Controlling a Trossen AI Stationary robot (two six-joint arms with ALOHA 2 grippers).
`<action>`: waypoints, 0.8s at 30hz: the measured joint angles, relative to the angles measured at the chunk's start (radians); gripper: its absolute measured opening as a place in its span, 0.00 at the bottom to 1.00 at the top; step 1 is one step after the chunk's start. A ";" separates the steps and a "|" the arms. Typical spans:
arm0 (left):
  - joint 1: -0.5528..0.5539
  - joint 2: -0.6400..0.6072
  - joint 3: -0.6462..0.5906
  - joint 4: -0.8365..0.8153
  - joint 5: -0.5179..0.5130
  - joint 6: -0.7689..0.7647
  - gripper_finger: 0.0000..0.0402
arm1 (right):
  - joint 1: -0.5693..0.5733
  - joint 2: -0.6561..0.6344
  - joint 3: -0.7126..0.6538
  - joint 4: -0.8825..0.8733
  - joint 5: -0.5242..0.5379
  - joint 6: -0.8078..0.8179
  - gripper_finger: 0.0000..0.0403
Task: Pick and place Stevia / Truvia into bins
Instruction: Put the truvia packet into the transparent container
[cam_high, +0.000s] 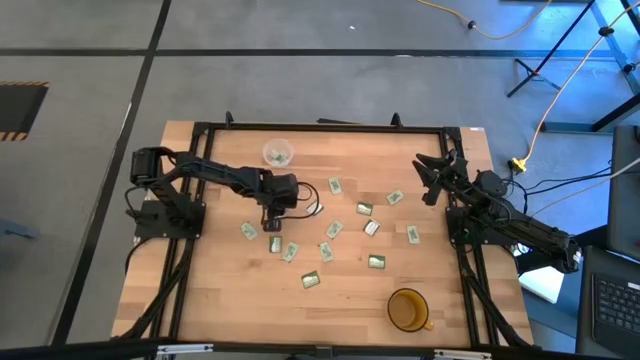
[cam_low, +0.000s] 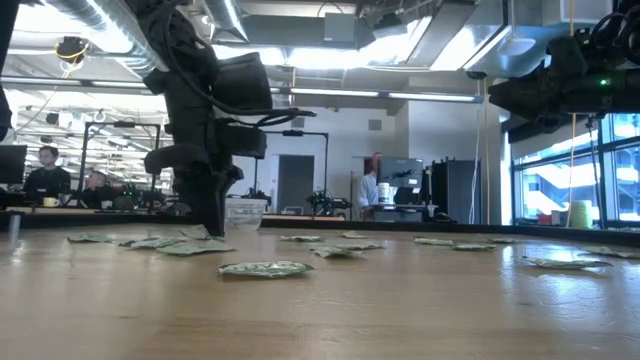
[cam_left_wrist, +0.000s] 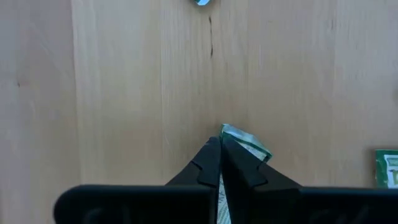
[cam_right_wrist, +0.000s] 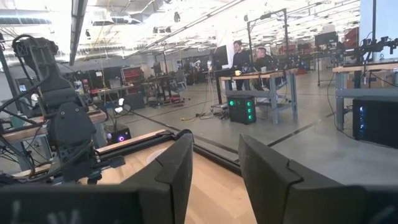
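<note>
Sachets (cam_high: 335, 229) litter table centre; amber cup (cam_high: 407, 309) blocks front right; left edge open.

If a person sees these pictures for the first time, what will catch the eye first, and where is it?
First, the left end effector, low over the left-middle of the wooden table, shut on a green and white Stevia sachet. Next, the many other sachets scattered across the table's middle. Then the amber cup near the front edge and the small clear cup at the back, while the right end effector waits open at the right rear.
</note>
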 joint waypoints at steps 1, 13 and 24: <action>0.000 -0.005 0.000 0.002 0.000 0.000 0.01 | 0.000 0.000 0.000 0.000 0.000 -0.001 0.33; 0.000 -0.185 -0.005 0.029 -0.047 -0.024 0.01 | 0.000 0.000 0.000 0.000 0.000 0.001 0.33; 0.206 -0.319 -0.003 0.167 -0.255 -0.211 0.01 | 0.000 0.000 0.000 0.001 0.000 -0.002 0.33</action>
